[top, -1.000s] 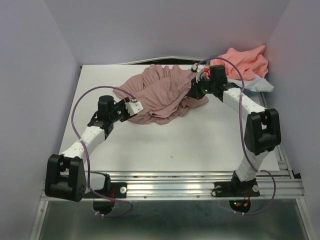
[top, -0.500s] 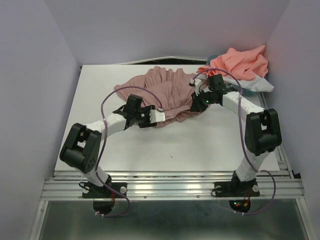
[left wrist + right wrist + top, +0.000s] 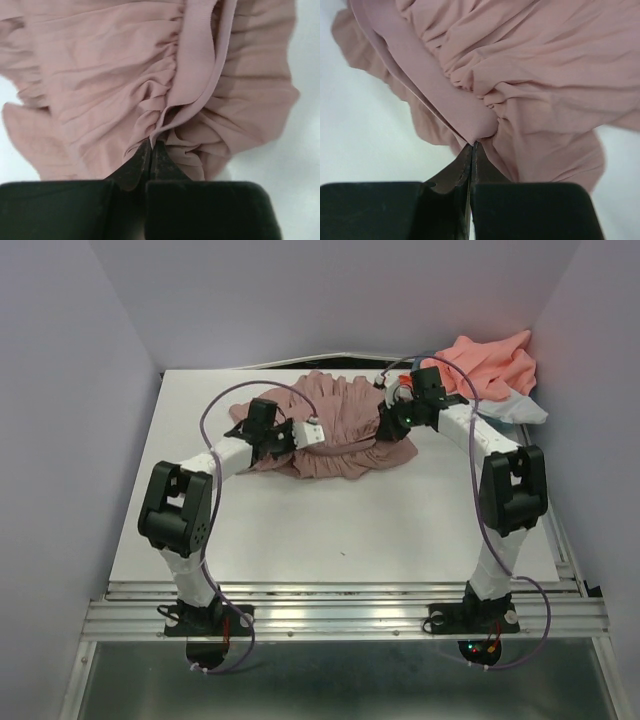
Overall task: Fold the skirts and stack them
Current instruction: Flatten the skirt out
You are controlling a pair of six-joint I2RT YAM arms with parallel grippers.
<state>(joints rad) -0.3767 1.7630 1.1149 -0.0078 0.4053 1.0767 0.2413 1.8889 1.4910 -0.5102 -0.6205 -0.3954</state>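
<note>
Pink skirt (image 3: 340,435): bunched in a crumpled heap on the bench (image 3: 400,530), toward the far edge and about midway between the left and right edges. It is held at both ends.

Pink skirt, close up: the left wrist view (image 3: 100,75) shows gathered, crinkly pleats fanning out from a smooth waistband (image 3: 197,60). The right wrist view (image 3: 530,60) shows the same waistband (image 3: 420,75) running diagonally down to the fingertips, with ruffled hem cloth lying on the white surface on either side.

Left pincer (image 3: 314,432): at the left end of the heap, low over the bench. Its fingers are pressed together (image 3: 151,145) and pinch a fold of the pink skirt where the waistband edge comes down to the tips.

Right pincer (image 3: 388,423): at the right end of the heap. Its fingers are pressed together (image 3: 471,146) and nip the folded tip of the waistband.

Coral cloth (image 3: 485,360): heaped in the far right corner of the bench, just beside the pink skirt's right end. Neither pincer touches it.

Pale cloth (image 3: 525,410): white-blue, showing from under the near side of the coral heap, along the right edge of the bench.
</note>
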